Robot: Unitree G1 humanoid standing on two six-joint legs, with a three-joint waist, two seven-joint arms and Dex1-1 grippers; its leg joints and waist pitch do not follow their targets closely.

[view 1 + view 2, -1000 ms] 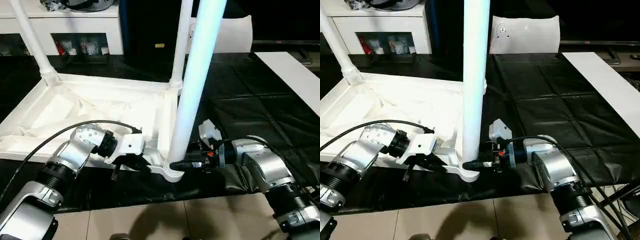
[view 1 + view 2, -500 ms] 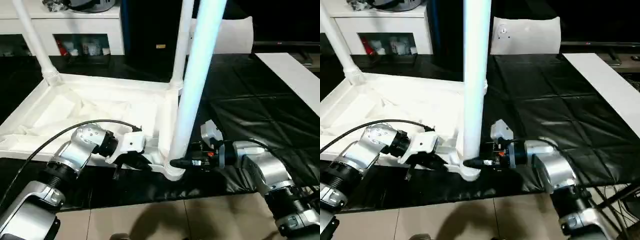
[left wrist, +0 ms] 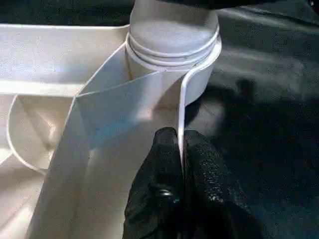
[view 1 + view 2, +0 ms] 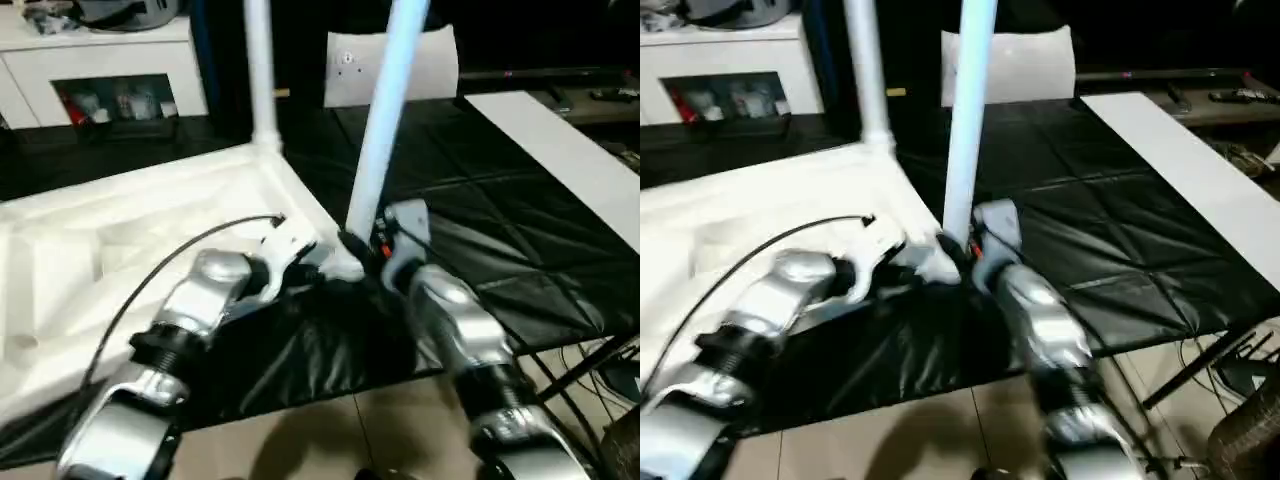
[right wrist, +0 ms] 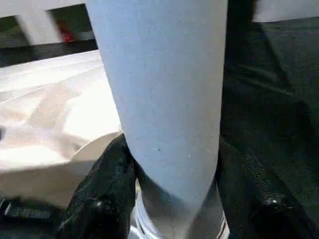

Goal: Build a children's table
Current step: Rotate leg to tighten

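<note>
The children's table (image 4: 120,250) lies upside down on the black cover, ribbed underside up. Two white legs show standing in its corner sockets: a near one (image 4: 385,130) and a far one (image 4: 258,70). My left gripper (image 3: 182,149) is shut on the thin rim of the top, just beside the near corner socket (image 3: 172,40). My right gripper (image 5: 174,199) is shut on the base of the near leg (image 5: 169,99), with one black finger (image 5: 107,189) on each side. In the head view both grippers meet at that corner (image 4: 343,268).
The black-covered work table (image 4: 500,230) stretches to the right, with a long white board (image 4: 570,150) along its right side. A white panel (image 4: 420,65) stands at the back and a white cabinet (image 4: 100,60) at the back left. The table's front edge drops to the tiled floor (image 4: 330,420).
The whole picture has swung, so the camera moved. Both forearms now reach forward to the corner instead of coming in from the sides. Both grips look unchanged.
</note>
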